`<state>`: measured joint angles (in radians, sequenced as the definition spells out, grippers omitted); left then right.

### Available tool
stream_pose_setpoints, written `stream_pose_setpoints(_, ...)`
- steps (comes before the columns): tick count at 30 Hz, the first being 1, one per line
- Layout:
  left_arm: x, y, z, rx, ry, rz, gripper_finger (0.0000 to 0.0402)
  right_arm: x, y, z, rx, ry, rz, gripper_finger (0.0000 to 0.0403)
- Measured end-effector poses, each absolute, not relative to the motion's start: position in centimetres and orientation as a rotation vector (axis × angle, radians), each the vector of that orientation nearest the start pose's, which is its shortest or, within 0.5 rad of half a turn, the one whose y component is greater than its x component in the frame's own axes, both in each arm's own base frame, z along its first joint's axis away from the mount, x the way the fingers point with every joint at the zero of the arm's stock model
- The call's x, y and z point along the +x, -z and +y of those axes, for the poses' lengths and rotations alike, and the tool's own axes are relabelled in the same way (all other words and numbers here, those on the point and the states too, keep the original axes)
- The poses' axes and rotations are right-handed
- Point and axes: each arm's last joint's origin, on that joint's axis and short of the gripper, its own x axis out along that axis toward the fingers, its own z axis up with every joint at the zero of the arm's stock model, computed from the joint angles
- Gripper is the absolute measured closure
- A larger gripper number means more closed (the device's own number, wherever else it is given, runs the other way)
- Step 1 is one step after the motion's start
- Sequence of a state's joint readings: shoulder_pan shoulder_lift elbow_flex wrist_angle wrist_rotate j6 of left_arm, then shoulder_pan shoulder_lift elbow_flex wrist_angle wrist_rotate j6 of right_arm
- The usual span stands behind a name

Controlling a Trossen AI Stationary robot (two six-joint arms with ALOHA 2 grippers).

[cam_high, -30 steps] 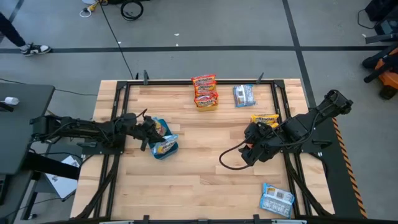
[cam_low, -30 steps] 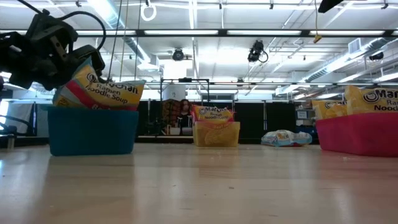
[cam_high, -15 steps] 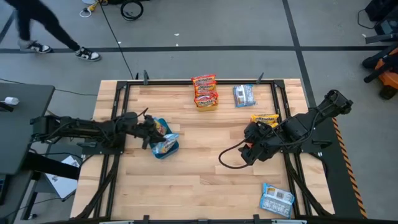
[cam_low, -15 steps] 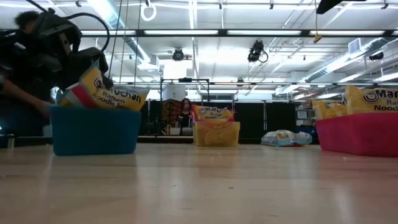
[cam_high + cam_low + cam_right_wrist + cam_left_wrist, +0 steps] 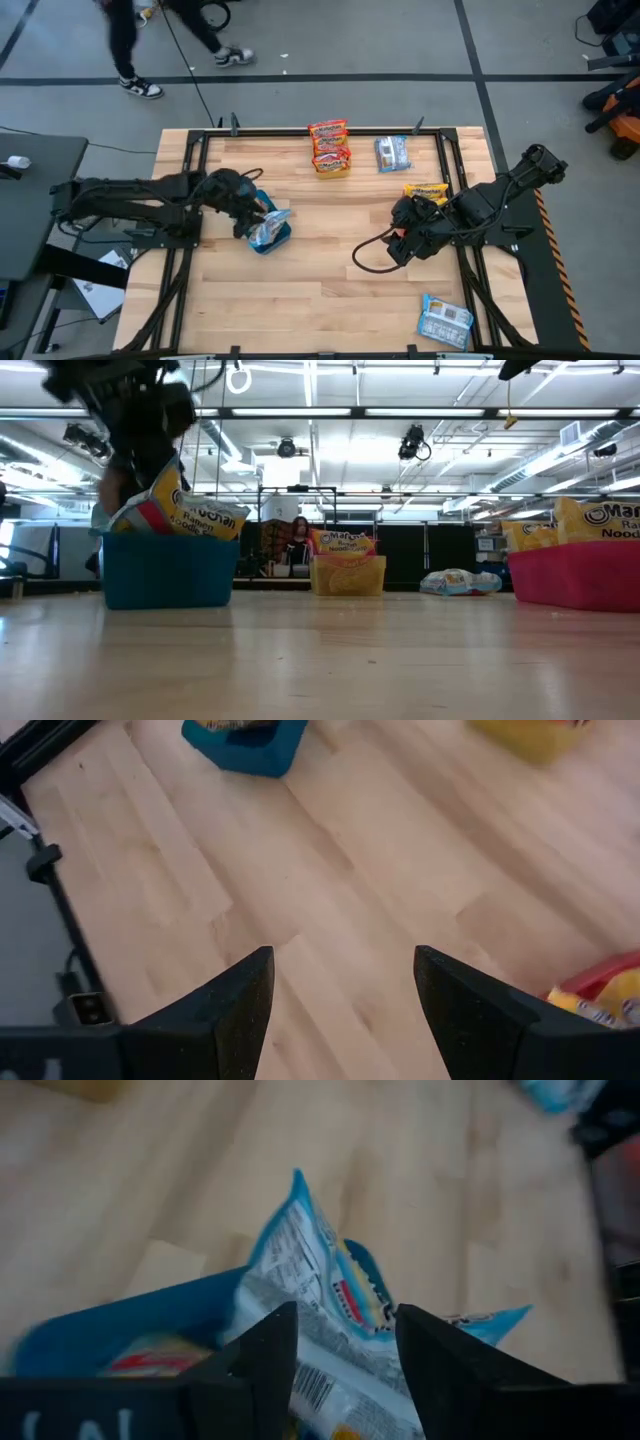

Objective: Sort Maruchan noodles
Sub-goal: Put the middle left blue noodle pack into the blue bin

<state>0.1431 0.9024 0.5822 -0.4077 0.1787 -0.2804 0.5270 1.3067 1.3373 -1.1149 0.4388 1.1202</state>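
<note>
L gripper [image 5: 252, 212] over the blue bin [image 5: 170, 568], fingers spread w/ a noodle packet [image 5: 318, 1300] between, probably not clamped. Lift straight up, don't drag it out. R gripper [image 5: 340, 995] wide open, empty.

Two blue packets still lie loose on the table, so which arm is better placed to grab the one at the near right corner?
Right. Its gripper hovers empty, jaws open, on that side of the table, closer to the packet. The left gripper is busy over the blue bin.
</note>
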Motion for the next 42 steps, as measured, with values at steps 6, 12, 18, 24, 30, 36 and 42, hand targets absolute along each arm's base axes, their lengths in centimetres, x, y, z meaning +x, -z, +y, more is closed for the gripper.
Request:
stream_pose_setpoints(6,17.7,-27.6,-0.2,-0.338,-0.202,0.731,0.0225,21.5,-34.3,10.3,0.405,0.439,0.843,0.0156)
stream_pose_setpoints(12,18.3,-30.0,-2.8,-0.451,-0.227,0.671,0.0225,21.8,-34.3,9.5,0.262,0.394,0.876,0.0155)
stream_pose_setpoints(18,21.2,-30.7,-5.8,-0.410,-0.214,0.643,0.0225,21.6,-34.2,9.5,0.189,0.327,0.934,0.0153)
stream_pose_setpoints(24,25.6,-31.0,-9.6,-0.192,-0.354,0.754,0.0225,20.6,-33.9,10.2,0.150,0.288,1.011,0.0153)
stream_pose_setpoints(30,27.7,-28.4,-10.0,-0.168,-0.500,1.050,0.0207,19.8,-33.7,11.1,0.111,0.273,1.035,0.0153)
stream_pose_setpoints(36,28.5,-27.3,-8.4,-0.268,-0.608,1.109,0.0133,19.2,-33.7,11.5,0.056,0.277,1.035,0.0153)
stream_pose_setpoints(42,29.3,-26.9,-6.4,-0.332,-0.694,1.098,0.0083,18.3,-33.5,12.1,0.003,0.253,1.069,0.0153)
